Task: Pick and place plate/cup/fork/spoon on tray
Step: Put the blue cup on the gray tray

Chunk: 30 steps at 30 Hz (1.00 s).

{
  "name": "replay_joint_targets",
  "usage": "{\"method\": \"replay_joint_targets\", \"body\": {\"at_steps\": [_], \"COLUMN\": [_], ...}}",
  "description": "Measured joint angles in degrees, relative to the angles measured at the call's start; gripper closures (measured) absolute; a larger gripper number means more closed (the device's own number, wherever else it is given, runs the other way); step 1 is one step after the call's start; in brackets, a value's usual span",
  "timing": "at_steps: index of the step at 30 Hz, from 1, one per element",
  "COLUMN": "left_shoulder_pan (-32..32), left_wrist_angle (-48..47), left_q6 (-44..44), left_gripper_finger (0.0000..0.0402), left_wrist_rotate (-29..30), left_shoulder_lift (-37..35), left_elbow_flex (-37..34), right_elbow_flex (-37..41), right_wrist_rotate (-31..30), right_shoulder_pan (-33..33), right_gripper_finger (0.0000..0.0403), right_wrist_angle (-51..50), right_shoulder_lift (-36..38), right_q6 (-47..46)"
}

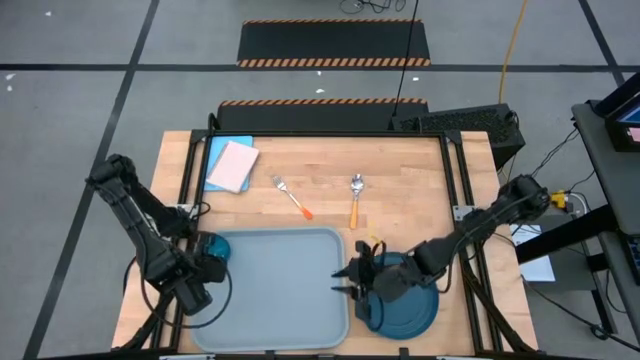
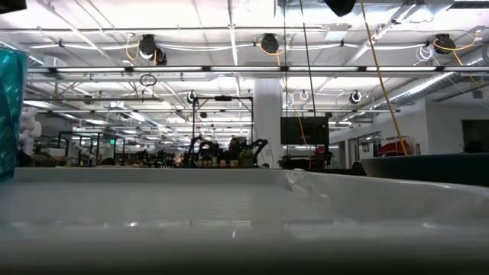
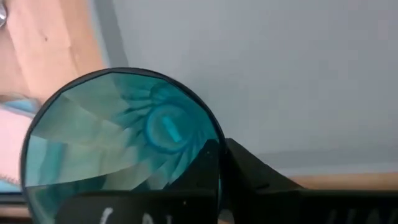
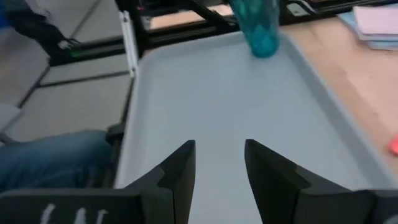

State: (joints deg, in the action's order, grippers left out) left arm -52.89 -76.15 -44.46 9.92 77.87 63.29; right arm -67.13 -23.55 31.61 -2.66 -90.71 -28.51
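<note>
The left arm folds down along the table's left side, its left gripper [image 1: 203, 262] low at the near left, fingers clamped together. The right arm reaches in from the right edge, its right gripper [image 1: 352, 281] held well above the table, pointing left, its fingers [image 4: 180, 171] parted.

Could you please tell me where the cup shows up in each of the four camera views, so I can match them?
High view: the cup at the tray's far left corner, in the left hand.
Low view: teal sliver at the left edge.
Left wrist view: seen from above, filling the lower left.
Right wrist view: top centre.
Shared landmark: the tray.
</note>
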Motion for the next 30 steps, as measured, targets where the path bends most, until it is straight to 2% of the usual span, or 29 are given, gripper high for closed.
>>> {"method": "replay_joint_targets", "body": {"at_steps": [5, 9, 15, 22, 25, 30], "left_shoulder_pan": [-3.29, -5.49, -6.86, -6.77, -6.78, -6.77], "left_wrist_angle": [1.72, 2.42, 1.47, -0.3, -0.23, -0.24], "left_q6": [-2.4, -2.74, -3.73, -2.96, -2.99, -1.9], "left_gripper_finger": [0.0383, 0.0393, 0.0392, 0.0394, 0.0393, 0.0391], "left_wrist_rotate": [-0.98, -2.52, -1.76, -0.23, 0.07, 0.63], "left_shoulder_lift": [-0.01, 0.08, 0.15, 0.13, 0.15, 0.15], "left_elbow_flex": [1.11, 3.45, 4.87, 4.87, 4.87, 4.87], "right_elbow_flex": [-0.02, -0.07, -0.08, -0.09, -0.1, -0.1], "right_wrist_rotate": [-0.65, -0.65, -1.53, 11.4, 14.59, 15.2], "right_shoulder_pan": [2.75, 4.27, 2.7, -4.8, -7.49, -9.27], "right_gripper_finger": [0.0273, 0.0273, 0.0273, 0.0294, 0.0318, 0.0361], "right_wrist_angle": [7.65, 11.63, 12.8, 10.86, 8.99, 7.12], "right_shoulder_lift": [-3.03, -4.79, -7.28, -14.56, -16.46, -20.38], "right_q6": [-0.86, -1.08, -2.77, -4.25, -5.48, -0.88]}}
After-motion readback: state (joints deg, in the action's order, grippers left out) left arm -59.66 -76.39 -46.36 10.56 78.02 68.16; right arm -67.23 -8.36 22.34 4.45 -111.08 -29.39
